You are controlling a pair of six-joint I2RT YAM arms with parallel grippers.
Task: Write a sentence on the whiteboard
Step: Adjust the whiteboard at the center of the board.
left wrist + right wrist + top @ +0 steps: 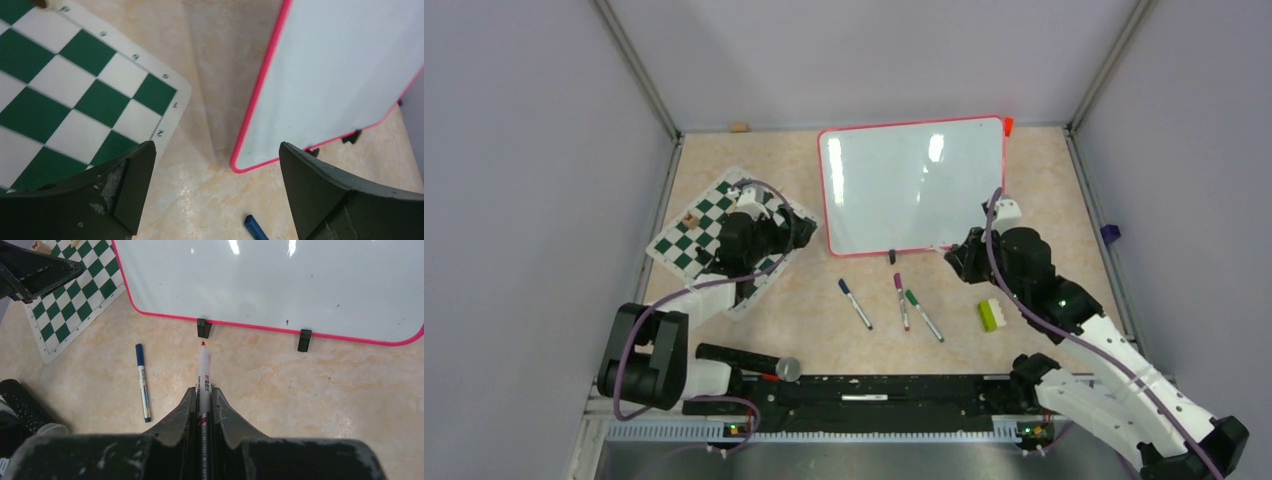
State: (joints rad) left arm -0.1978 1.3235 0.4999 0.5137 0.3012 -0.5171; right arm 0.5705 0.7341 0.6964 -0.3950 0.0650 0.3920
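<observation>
Top external view: a large glossy white rectangular whiteboard (pixel 914 185) with rounded corners and a thin red-pink frame is seen in the upper middle of the frame, on a beige marbled tabletop (pixel 824 330). Light reflections are shown on its surface. To its left, a green-and-white checkered chess mat (pixel 686 235) is laid at an angle, and the left gripper (pixel 792 226) is held over the mat's right corner, apart from the board's left edge. Below the board, three marker pens are spread on the table: a blue-capped one (pixel 855 303), a purple-capped one (pixel 901 300) and a green-capped one (pixel 924 315). A small yellow-green block (pixel 991 315) lies to their right.

At the board's lower right corner, the right gripper (pixel 954 258) is positioned. In the right wrist view its jaws are seen clenched on a red-tipped white marker pen (pixel 203 365), which is gripped along its barrel. The uncapped red tip is pointed up the frame toward the board's lower edge. It is moving just below a small black foot (pixel 202 328) and is not touching the board. A second black foot (pixel 304 340) is seen further right under the frame.

In the left wrist view the left gripper's jaws are seen released, standing wide apart with nothing between them. The mat's corner is shown at the left of that frame. The board's lower left corner is shown at the right, with bare tabletop between the two.
</observation>
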